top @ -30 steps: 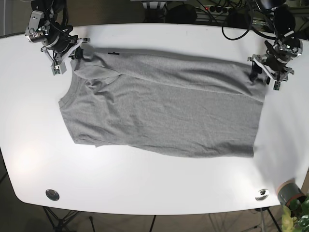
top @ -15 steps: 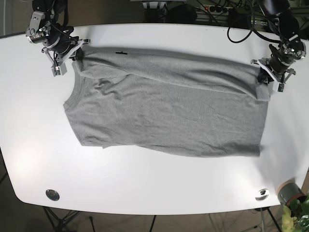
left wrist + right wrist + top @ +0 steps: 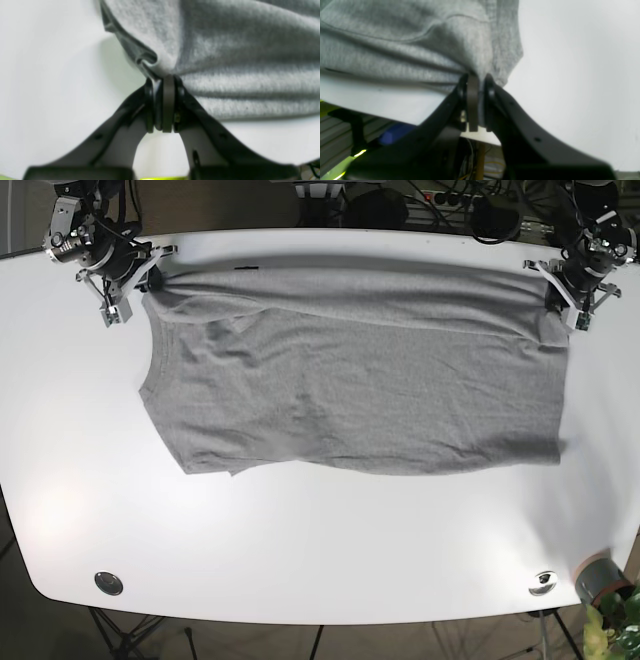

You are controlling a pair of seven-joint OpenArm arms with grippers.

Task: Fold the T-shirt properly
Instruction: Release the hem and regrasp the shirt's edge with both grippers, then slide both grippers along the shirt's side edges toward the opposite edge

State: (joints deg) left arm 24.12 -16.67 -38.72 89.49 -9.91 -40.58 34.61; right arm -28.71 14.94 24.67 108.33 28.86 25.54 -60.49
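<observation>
Pinching grey shirt (image 3: pixel 350 370) corners: left gripper (image 3: pixel 163 82) at 2 o'clock, right gripper (image 3: pixel 477 77) at 10 o'clock. Base view shows whole shirt partly folded on table (image 3: pixel 300 540); wrist views show jaws squeezed on cloth.

Grey T-shirt (image 3: pixel 350 375) partly folded

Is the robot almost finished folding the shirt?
Not yet. Done: each tool has pinched a far corner of the gray T-shirt; the left tool and the right tool are both shut on cloth. In hand: the far edge is pulled tight between them. Left: the shirt lies on the white table, with its far side folded over.
</observation>
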